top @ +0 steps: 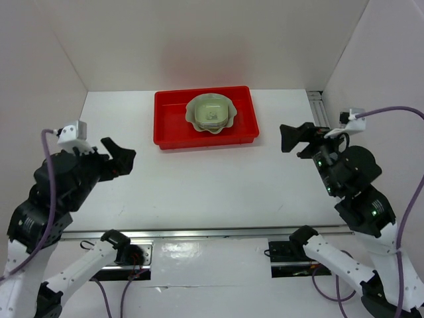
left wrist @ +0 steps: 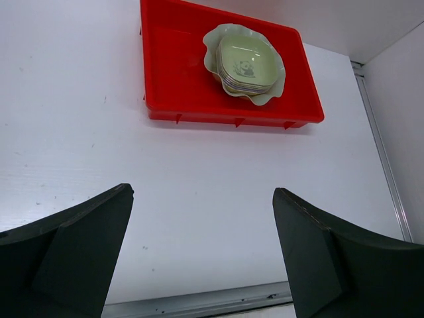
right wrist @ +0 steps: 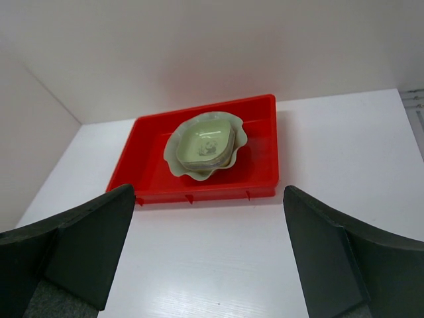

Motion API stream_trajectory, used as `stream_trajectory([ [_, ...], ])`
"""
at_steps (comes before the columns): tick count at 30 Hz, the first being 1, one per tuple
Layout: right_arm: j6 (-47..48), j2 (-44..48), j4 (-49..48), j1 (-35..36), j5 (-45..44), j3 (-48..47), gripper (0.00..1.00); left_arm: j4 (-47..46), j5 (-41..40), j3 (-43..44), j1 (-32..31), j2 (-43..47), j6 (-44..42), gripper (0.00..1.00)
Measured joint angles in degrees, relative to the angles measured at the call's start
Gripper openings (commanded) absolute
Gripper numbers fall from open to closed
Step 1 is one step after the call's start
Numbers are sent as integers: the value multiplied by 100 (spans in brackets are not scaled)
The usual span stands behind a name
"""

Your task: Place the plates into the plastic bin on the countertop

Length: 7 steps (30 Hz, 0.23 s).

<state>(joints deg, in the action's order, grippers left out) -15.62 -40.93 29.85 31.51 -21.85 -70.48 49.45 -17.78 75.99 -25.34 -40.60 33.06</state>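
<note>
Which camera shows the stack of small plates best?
The left wrist view: the stack of small plates is largest there, with its layered edges and the panda print on top clear. The top external view shows it small, from above; the right wrist view shows it farther off, print blurry.

The red plastic bin (top: 173,126) lies flat toward the back of the white surface (top: 218,189), its long side facing the arms. Slightly right of its middle sits the pale-green scalloped plate (top: 192,118), upright, holding a neat stack of smaller rounded-square plates (top: 212,114) (the top one green, with a small dark print).
</note>
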Motion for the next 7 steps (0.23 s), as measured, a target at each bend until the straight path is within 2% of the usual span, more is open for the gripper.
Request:
stream_trajectory([
  [7, -4, 393, 42, 22, -4, 118, 100, 527, -66, 181, 0, 319, -127, 100],
])
